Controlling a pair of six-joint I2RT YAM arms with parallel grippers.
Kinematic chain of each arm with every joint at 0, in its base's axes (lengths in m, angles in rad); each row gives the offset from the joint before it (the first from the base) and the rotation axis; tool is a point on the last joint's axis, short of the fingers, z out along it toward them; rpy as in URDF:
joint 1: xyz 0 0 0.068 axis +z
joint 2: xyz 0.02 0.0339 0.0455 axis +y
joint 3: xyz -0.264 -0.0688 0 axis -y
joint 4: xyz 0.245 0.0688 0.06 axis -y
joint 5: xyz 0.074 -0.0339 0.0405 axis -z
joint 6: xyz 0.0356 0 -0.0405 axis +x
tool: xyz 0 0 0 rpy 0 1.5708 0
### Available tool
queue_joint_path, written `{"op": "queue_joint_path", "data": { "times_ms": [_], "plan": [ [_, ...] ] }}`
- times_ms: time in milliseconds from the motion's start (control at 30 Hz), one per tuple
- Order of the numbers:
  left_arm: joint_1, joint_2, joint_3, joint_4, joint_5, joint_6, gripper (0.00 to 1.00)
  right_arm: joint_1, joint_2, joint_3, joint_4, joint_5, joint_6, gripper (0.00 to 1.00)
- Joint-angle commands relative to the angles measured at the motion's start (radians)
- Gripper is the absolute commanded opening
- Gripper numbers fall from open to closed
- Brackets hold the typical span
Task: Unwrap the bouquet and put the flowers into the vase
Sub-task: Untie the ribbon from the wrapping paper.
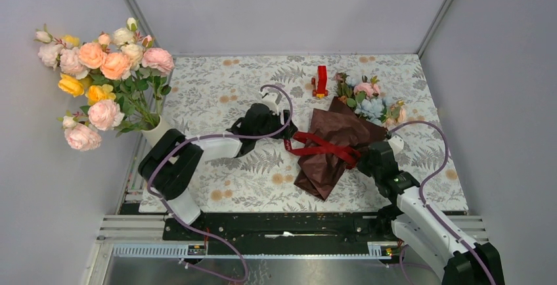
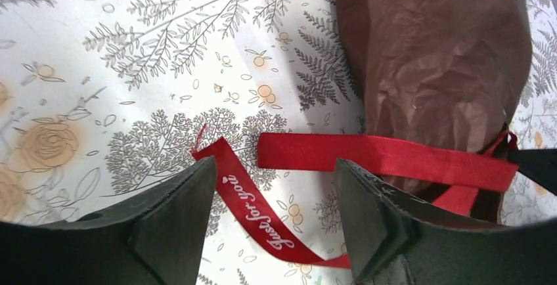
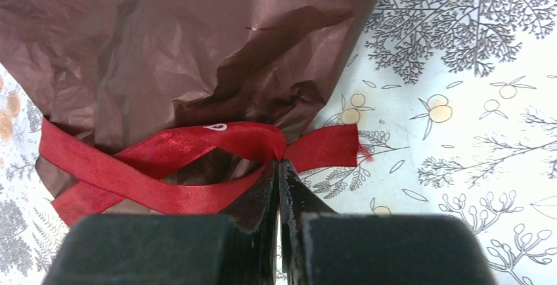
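Over on the right half of the table (image 1: 217, 94), the bouquet (image 1: 328, 167) is lying flat, flowers (image 1: 368, 104) pointing at the far edge, dark red paper on and the ribbon (image 2: 381, 153) tied round its middle. What step is this, anyone? (moss42)

Untying, I'd say, and nowhere near done lol. Right gripper (image 3: 279, 167) is pinched tight on the ribbon where it crosses itself, on the bouquet's right flank. Left gripper (image 2: 274, 170) is spread wide just left of the bundle. The printed ribbon tail runs through the gap between its fingers, not clamped. (tinker_jo)

And next? (moss42)

My guess: the left one closes on that tail and drags it away while the right one anchors, so the knot slips instead of the whole bundle sliding. Then the paper has to come off before any stems move. White vase (image 1: 155, 132) sits well apart at the table's left edge, already stuffed with big roses (image 1: 105, 68), so it'll be a squeeze. (tinker_jo)
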Motion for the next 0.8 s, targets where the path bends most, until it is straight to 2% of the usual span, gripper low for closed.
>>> {"op": "queue_joint_path", "data": {
  "times_ms": [0,133,267,467,767],
  "plan": [
    [-0.02,-0.138,-0.027,0.065,0.006,0.179,0.71,-0.005,0.011,-0.002,0.057,-0.036,-0.001,0.0],
    [-0.091,-0.155,0.019,0.008,0.066,0.347,0.71,-0.004,0.009,-0.002,0.057,-0.039,-0.008,0.0],
    [-0.159,-0.108,0.095,-0.091,-0.034,0.462,0.71,-0.004,0.002,-0.003,0.056,-0.044,-0.014,0.0],
    [-0.198,-0.064,0.108,-0.089,-0.063,0.584,0.7,-0.005,-0.009,-0.004,0.056,-0.046,-0.02,0.0],
    [-0.278,0.012,0.162,-0.13,-0.227,0.719,0.66,-0.006,-0.009,-0.005,0.056,-0.048,-0.021,0.0]
  ]
}}
